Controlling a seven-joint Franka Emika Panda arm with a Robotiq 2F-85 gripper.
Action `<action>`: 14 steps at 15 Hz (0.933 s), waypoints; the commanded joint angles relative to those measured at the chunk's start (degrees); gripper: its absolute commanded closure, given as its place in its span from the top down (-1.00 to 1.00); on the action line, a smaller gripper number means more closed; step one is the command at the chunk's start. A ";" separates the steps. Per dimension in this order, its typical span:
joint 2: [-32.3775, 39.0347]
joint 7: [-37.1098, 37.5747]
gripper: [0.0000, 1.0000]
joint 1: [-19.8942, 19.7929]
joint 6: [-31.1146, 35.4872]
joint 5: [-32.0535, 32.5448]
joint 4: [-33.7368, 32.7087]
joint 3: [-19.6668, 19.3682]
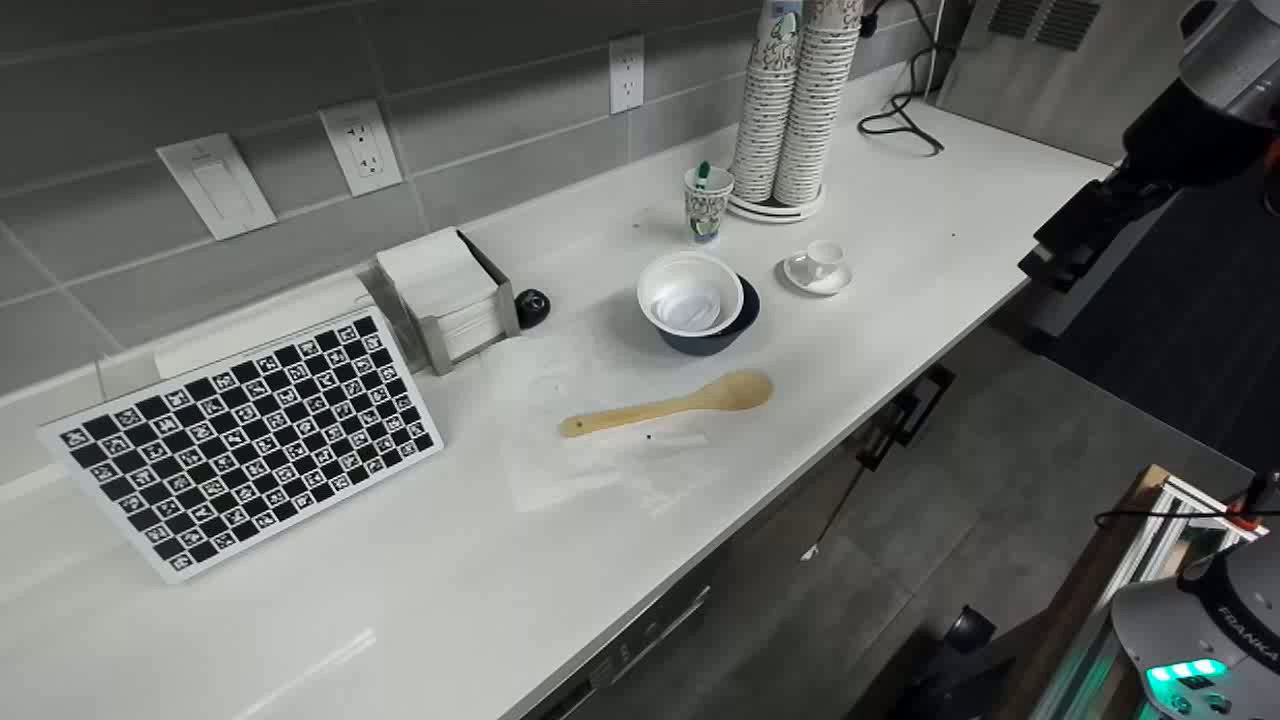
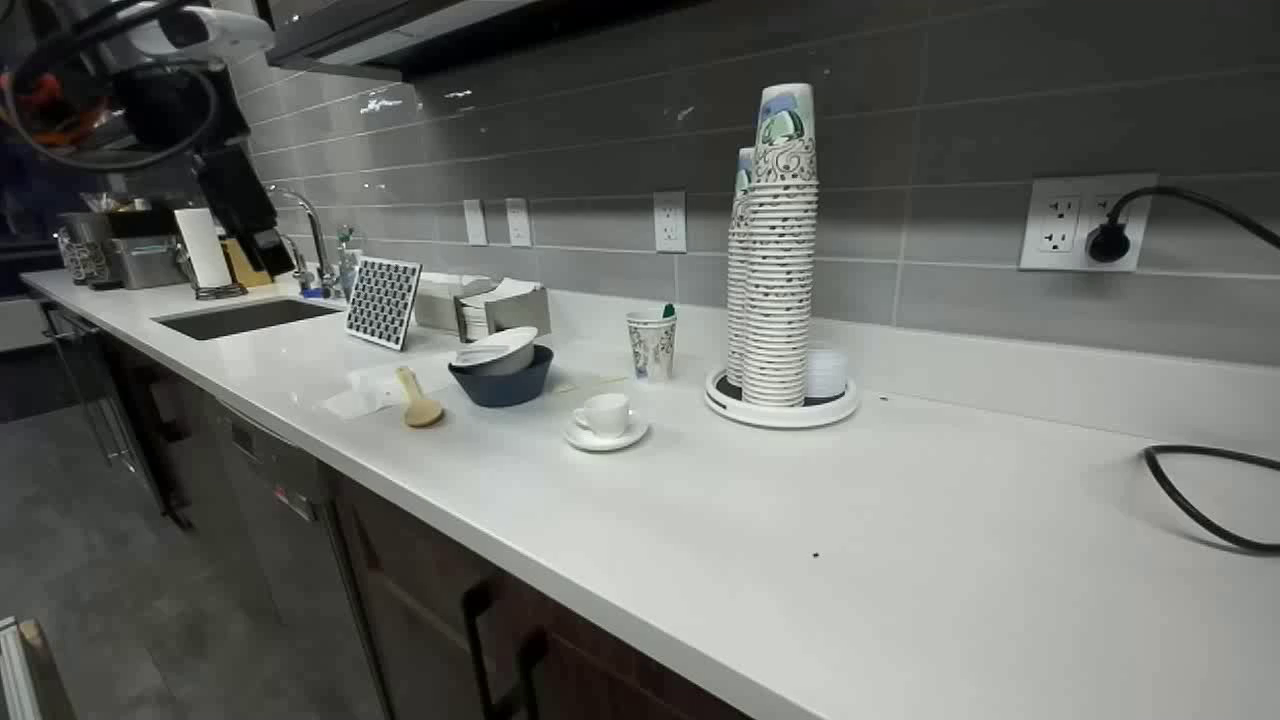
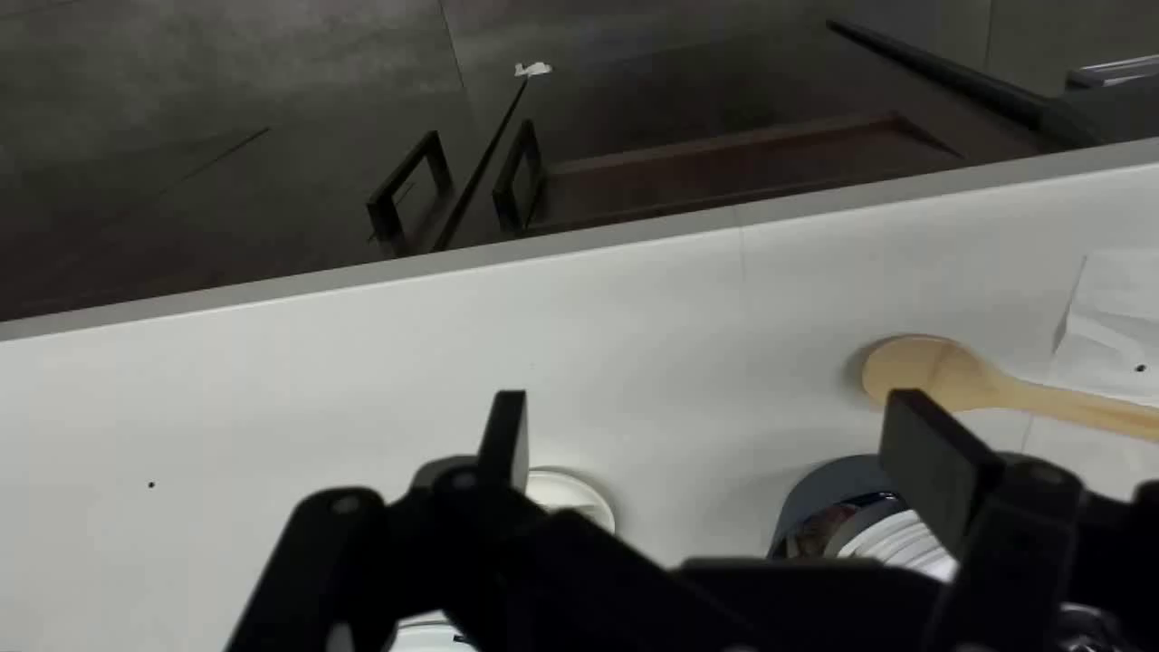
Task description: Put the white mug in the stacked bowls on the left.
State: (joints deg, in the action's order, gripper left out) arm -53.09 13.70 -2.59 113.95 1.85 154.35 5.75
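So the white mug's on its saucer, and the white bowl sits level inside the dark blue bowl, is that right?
Not quite: in an exterior view, the white bowl is tilted inside the dark blue bowl. The white mug is on its saucer.

Wooden spoon (image 1: 690,402) lying on white desk (image 1: 430,610). Checkered board (image 1: 250,440) tilted, near napkin holder (image 2: 524,312). Patterned cup (image 2: 652,350) upright, green-topped item (image 1: 703,172) inside. Two tall stacks of paper cups (image 2: 782,290) on round white tray (image 2: 780,418). Black plug (image 2: 1107,242) in wall outlet (image 2: 1046,222); cord (image 2: 1200,450) curving on desk.
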 commanded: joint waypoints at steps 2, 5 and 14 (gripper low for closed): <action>0.04 -0.09 1.00 -0.09 -0.17 -0.06 -0.16 0.05; 0.04 -0.09 1.00 -0.09 -0.17 -0.06 -0.16 0.05; 19.89 -9.41 1.00 -3.37 9.37 -0.65 -12.33 -10.68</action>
State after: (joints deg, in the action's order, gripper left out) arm -44.52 9.63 -6.56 122.21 2.49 150.22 -0.83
